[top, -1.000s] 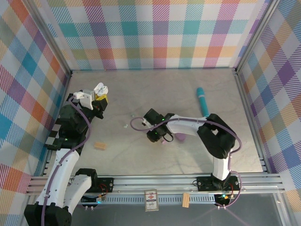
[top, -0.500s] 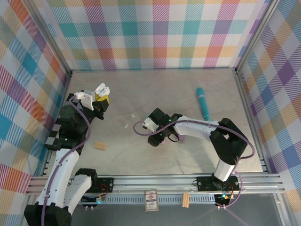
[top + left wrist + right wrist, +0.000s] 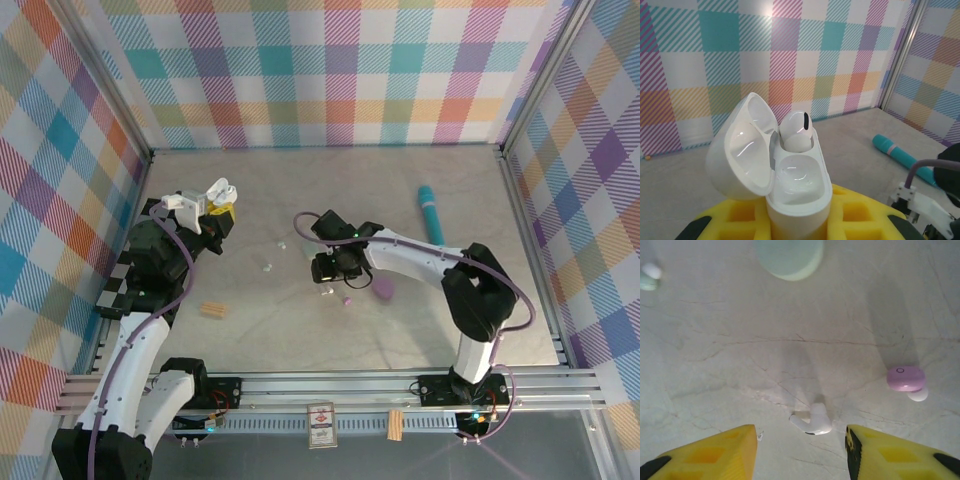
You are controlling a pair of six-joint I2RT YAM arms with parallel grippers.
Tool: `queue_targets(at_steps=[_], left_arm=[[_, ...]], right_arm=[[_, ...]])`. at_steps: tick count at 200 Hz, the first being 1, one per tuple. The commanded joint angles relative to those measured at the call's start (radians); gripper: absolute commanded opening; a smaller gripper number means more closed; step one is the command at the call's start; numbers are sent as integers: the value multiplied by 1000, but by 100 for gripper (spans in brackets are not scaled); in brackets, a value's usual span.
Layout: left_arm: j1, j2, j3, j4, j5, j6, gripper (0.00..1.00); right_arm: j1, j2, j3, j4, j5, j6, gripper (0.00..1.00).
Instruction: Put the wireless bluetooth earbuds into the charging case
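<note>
Gripping the open charging case (image 3: 799,186) upright in the left gripper (image 3: 218,205), fingers clenched on it, one seated earbud (image 3: 796,131) inside; hovering the right gripper (image 3: 802,456), fingers released, over a loose white earbud (image 3: 812,423) on the table (image 3: 715,340), pink earbud (image 3: 906,378) nearby.

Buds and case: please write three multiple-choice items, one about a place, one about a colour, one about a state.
1. Where does the white bud lie?
A. on a plate
B. on the table, under the open right tool
C. on the wall

2. The second bud, right of it, is:
A. black
B. orange
C. pink

3. The case in the left tool is:
A. open, with a seated bud
B. shut
C. open, empty

Key: 1 B, it rests on the bare table below the tool; 2 C, its shell is pink; 3 A, the lid is tipped back and a bud sits inside.
</note>
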Motion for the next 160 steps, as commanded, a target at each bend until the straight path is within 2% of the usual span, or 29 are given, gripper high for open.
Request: queue_targets(at_steps=[1,51,160], left_arm=[[8,-4,3,20,32,17,0],[8,-20,-7,15,32,13,0],[7,-32,-3,-3,32,11,0]], right_arm=[[-3,54,43,-101,-50,124,46],[-12,117,63,-128,-81,121,39],[-50,167,61,-80,-129,113,30]])
